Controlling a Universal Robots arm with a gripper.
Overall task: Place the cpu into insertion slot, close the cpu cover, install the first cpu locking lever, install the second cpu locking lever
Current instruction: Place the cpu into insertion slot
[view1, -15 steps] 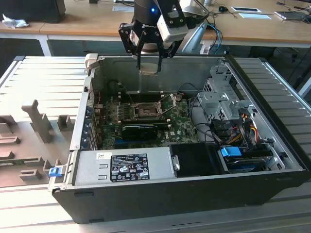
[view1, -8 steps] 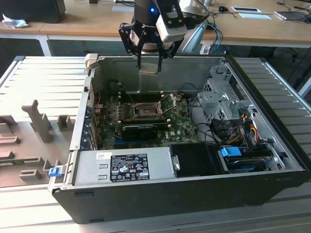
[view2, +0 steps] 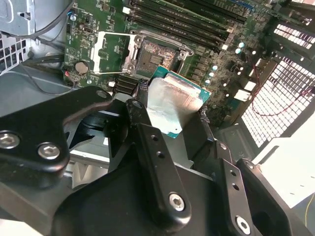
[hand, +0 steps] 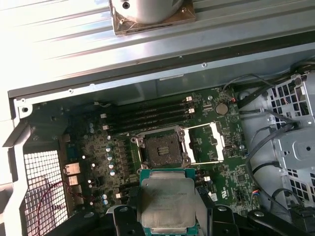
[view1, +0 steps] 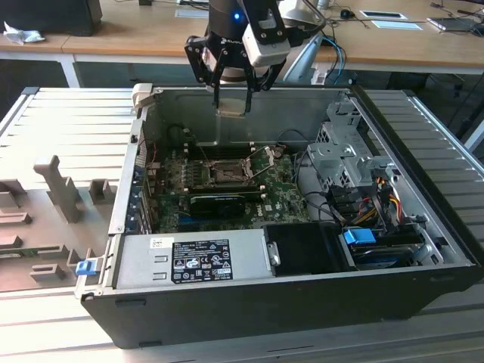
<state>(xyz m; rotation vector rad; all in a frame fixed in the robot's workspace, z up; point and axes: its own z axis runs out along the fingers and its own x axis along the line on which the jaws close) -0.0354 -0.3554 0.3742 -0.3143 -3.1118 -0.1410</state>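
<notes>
Silver-grey cpu (hand: 166,199) is pinched flat in the tool (view1: 231,102), up over the inside of the case. The bare insertion slot (hand: 161,146) lies lower, toward the case's middle, with the cpu cover (hand: 206,142) standing open.

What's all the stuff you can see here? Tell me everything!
computer case: one, black, open, on the table
table: one, grey, ribbed, under the case
circuit board: one, green, inside the case
insertion slot: one, dark, on the board, empty
cpu cover: one, silver, swung open beside the slot
memory slots: several, black, alongside the slot
power supply: one, grey, inside the case
desk: one, wooden, behind the case
cpu: one, silver-grey, held over the case
end effector: one, black, gripping the cpu
</notes>
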